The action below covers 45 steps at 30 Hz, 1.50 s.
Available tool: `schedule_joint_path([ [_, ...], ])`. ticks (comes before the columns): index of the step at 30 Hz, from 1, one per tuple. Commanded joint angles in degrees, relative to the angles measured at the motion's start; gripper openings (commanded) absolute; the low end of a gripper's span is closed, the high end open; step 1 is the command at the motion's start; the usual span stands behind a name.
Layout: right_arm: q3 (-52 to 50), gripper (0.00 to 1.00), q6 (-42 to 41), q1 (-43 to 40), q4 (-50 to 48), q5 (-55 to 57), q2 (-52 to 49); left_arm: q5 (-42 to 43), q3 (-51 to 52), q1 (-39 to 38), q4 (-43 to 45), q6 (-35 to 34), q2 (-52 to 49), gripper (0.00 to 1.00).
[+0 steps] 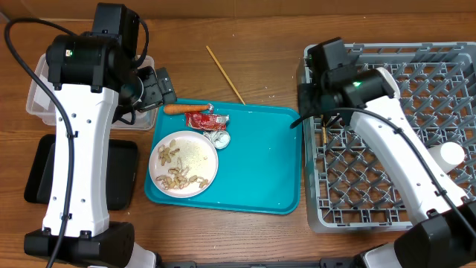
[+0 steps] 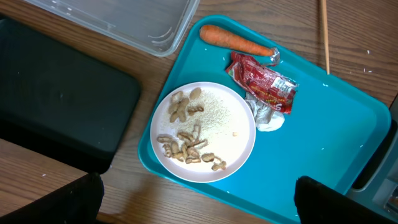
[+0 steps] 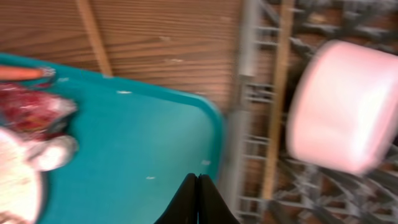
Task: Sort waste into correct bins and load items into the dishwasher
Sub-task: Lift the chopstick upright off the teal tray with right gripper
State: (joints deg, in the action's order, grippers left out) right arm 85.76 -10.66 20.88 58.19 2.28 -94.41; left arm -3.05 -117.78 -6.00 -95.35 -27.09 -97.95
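On the teal tray [image 1: 260, 164] a white plate [image 1: 195, 155] holds peanut scraps [image 1: 178, 177]. Beside it lie the carrot [image 1: 181, 109], red wrapper [image 1: 204, 120] and foil ball [image 1: 221, 138]. My left gripper [image 1: 165, 89] hovers above the tray's left corner, open and empty [image 2: 199, 205]; its view shows the plate [image 2: 217, 115], carrot [image 2: 236, 40], wrapper [image 2: 264, 84] and foil [image 2: 268, 119]. My right gripper [image 1: 297, 121] is shut and empty [image 3: 198, 199] over the tray's right edge. One chopstick [image 1: 225, 74] lies on the table, another [image 3: 277, 112] in the grey dish rack [image 1: 387, 216] by a pale-pink cup [image 3: 345, 106].
The clear tub [image 1: 33, 100] and the black tray [image 1: 37, 179] stand at the far left, partly under my left arm. A white cup [image 1: 450, 154] sits at the rack's right side. The rack's near wall [image 3: 239, 118] is right next to the teal tray's edge.
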Motion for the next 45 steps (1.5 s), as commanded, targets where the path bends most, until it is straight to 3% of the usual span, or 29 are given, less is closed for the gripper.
schedule_joint_path([
  [1,0.0,0.05,0.6,3.3,-3.0,-8.6,-1.5,-0.1,-0.5,0.0,0.0,-0.8,-0.2,1.0],
  [10,0.9,0.68,3.1,9.4,-22.2,-10.7,-13.9,-0.1,-0.5,0.0,0.0,-0.8,-0.2,1.0],
  [18,4.0,0.82,9.6,9.6,-32.6,-9.9,-25.1,-0.1,-0.5,0.0,0.0,-0.8,-0.2,1.0],
  [26,4.0,0.82,9.6,9.6,-39.3,-8.5,-28.9,-0.1,-0.5,0.0,0.0,-0.8,-0.2,1.0],
  [33,4.0,0.67,9.6,9.6,-43.4,-6.8,-32.6,-0.1,-0.5,0.0,0.0,-0.8,-0.2,1.0],
  [40,4.0,0.67,9.6,9.6,-45.7,-4.9,-36.2,-0.1,-0.5,0.0,0.0,-0.8,-0.2,1.0],
  [43,4.0,0.55,9.6,9.6,-45.7,-4.9,-37.1,-0.1,-0.5,0.0,0.0,-0.8,-0.2,1.0],
  [45,4.0,0.4,9.6,9.6,-45.4,-4.9,-37.4,-0.1,-0.5,0.0,0.0,-0.8,-0.2,1.0],
])
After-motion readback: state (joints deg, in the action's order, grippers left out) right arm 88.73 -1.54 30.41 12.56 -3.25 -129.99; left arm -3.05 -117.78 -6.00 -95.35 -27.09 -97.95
